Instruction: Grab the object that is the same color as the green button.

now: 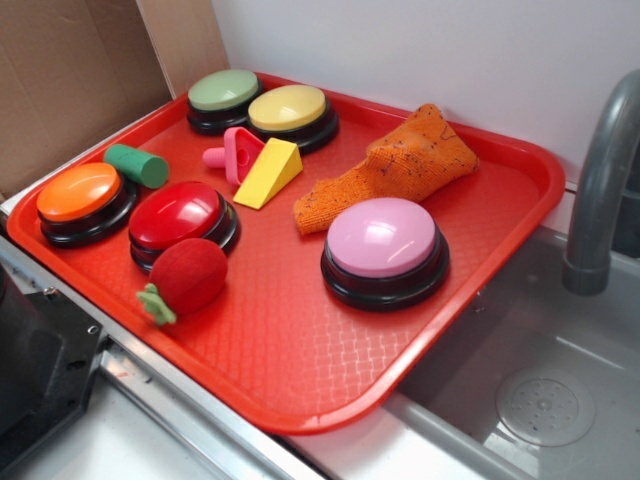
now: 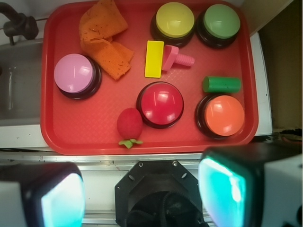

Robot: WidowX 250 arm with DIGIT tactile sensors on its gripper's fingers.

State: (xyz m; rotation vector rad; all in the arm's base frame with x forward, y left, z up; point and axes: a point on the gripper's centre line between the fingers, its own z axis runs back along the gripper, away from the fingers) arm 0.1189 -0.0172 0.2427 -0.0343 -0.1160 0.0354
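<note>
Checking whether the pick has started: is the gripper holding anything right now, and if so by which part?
Nothing is held. In the wrist view the gripper is open, off the tray's edge, and the green cylinder lies untouched beside the orange button.

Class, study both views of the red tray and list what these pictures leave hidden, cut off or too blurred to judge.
1. Gripper, wrist view: the fingers are blurred and cut by the lower edge; in the exterior view it is out of frame.
2. Small solid green cylinder, exterior view: its underside lies hidden against the red plastic tray.
3. Grey metal tap, exterior view: cut off by the right edge.
</note>
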